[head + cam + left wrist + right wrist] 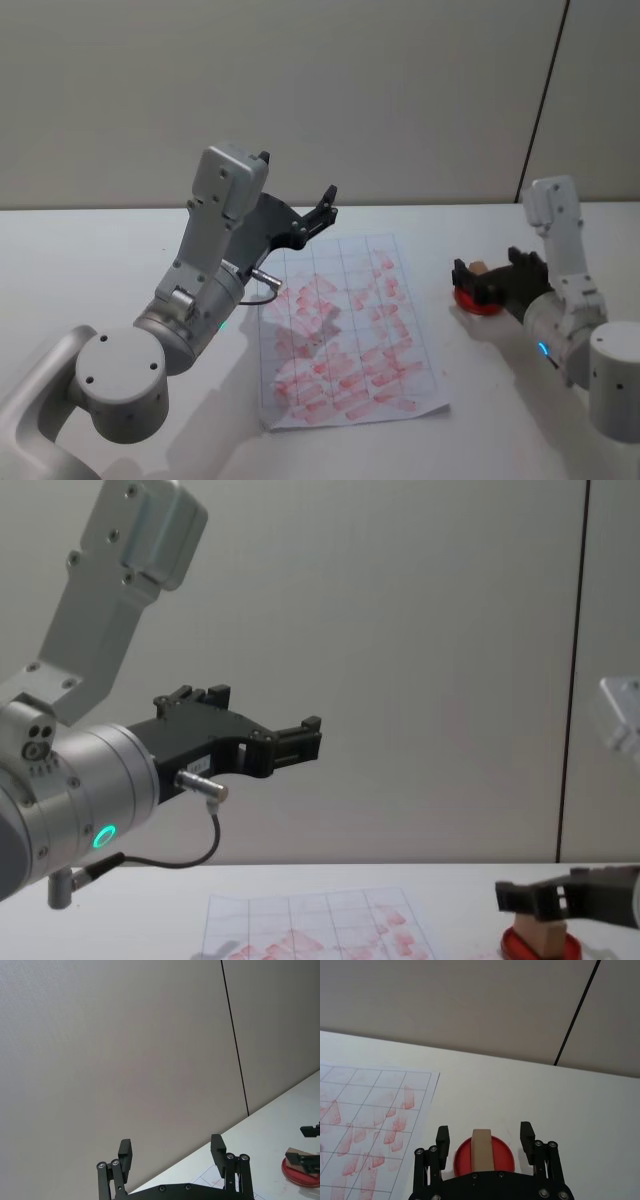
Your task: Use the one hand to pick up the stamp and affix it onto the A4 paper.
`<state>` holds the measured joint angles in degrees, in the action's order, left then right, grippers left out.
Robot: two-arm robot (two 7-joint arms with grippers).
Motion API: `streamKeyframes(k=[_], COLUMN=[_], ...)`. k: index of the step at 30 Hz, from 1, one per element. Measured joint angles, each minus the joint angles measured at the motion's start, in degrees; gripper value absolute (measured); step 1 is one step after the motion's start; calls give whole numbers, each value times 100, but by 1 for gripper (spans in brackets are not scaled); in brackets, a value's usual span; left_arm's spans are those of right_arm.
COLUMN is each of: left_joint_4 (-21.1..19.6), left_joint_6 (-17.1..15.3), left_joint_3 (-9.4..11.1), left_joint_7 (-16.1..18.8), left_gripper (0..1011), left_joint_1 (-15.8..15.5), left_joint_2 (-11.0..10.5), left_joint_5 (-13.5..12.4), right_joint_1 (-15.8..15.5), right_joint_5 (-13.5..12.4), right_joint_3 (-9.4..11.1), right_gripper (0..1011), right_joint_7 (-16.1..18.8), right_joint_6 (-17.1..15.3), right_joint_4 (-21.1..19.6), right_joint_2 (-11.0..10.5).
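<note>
The stamp (pixel 481 1149) stands on the red ink pad (pixel 505 1156) on the tabletop (pixel 560 1100), to the right of the paper (pixel 345 330). The right pincer (pixel 481 1135) straddles it: fingers wide open, one on either side of the block, neither seen touching it, nothing held. In the right wrist view the stamp's long axis runs along the pincer's reach, so closing would bear on its two long faces. The chest view shows the stamp (pixel 540 932) low between the dark fingers, its base on the pad. The left pincer (pixel 322 212), open and empty, is raised above the paper's far edge, well apart from the stamp; the right arm is clearly nearer.
</note>
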<state>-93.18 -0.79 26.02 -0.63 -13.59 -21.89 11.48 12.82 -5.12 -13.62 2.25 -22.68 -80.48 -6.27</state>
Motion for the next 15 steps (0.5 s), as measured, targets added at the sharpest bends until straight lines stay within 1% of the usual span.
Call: streamKeyframes(k=[2, 3, 4, 5, 6, 8, 12, 15], left_joint_4=[0, 0, 0, 0, 0, 0, 0, 0], left_joint_6=[0, 0, 0, 0, 0, 0, 0, 0], left_joint_3=[0, 0, 0, 0, 0, 0, 0, 0], left_joint_7=[0, 0, 0, 0, 0, 0, 0, 0], left_gripper=[1001, 1002, 1001, 1001, 1001, 1001, 1001, 1001], left_joint_1=[0, 0, 0, 0, 0, 0, 0, 0], left_joint_2=[0, 0, 0, 0, 0, 0, 0, 0], left_joint_5=[0, 0, 0, 0, 0, 0, 0, 0], right_joint_1=[-20, -41, -55, -66, -89, -130, -179, -247], right_joint_5=[8, 16, 20, 25, 36, 49, 68, 90], right_joint_3=[9, 19, 26, 32, 44, 69, 103, 156], right_gripper=[868, 907, 917, 969, 982, 1001, 1001, 1001], right_joint_7=[2, 3, 4, 5, 9, 17, 31, 50], right_joint_6=[86, 167, 208, 248, 334, 488, 701, 981], right_joint_4=[-38, -78, -106, -127, -170, -241, -326, -438], right_joint_2=[-14, -30, -41, -49, -68, -105, -155, -232])
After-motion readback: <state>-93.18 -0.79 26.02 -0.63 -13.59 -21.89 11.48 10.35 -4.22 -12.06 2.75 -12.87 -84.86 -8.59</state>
